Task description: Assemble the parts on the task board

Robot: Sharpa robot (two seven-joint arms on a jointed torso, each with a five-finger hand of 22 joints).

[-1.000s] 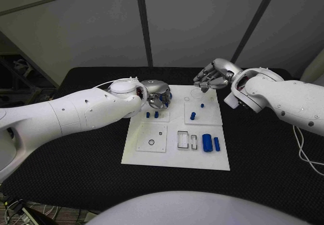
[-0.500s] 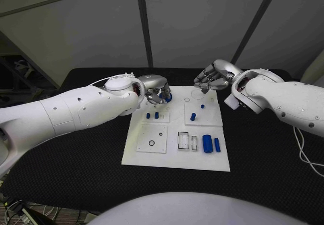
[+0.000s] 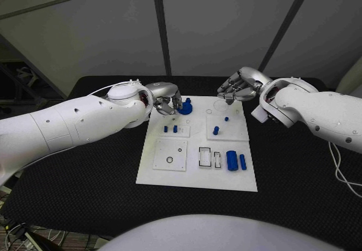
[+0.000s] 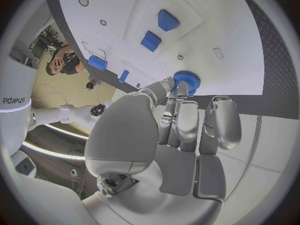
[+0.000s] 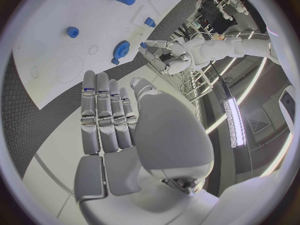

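Head view first: the white task board [image 3: 198,172] lies in the middle of the black table [image 3: 90,172], long side running away from the robot; the left hand [image 3: 167,99] sits at the board's upper left corner, fingers pinched on a small blue piece beside a blue toothed gear [image 3: 185,108] with a small stub rising from it; the gear is at the board's far left edge, though whether it touches the surface I cannot tell. Left wrist view settles the grasp; the fingertips [image 4: 170,83] are next to the gear [image 4: 185,80], not gripping it, its teeth plain to see against the white plate.

The right hand [image 3: 238,89] hangs over the board's upper right corner, fingers curled inward, holding nothing that I can see; in the right wrist view its fingers [image 5: 103,110] lie side by side and fairly straight with the thumb alongside, nothing between them, so I would call it empty and loosely closed rather than spread.

On the board: two short blue pegs [image 3: 170,128] stand side by side in the left centre square; a blue peg [image 3: 215,130] and a smaller blue peg [image 3: 226,118] stand in the right centre square; two blue cylinders [image 3: 236,159] lie side by side at the lower right, just beside two rectangular slots [image 3: 207,156]; a small round hole [image 3: 170,159] shows in the lower left square.
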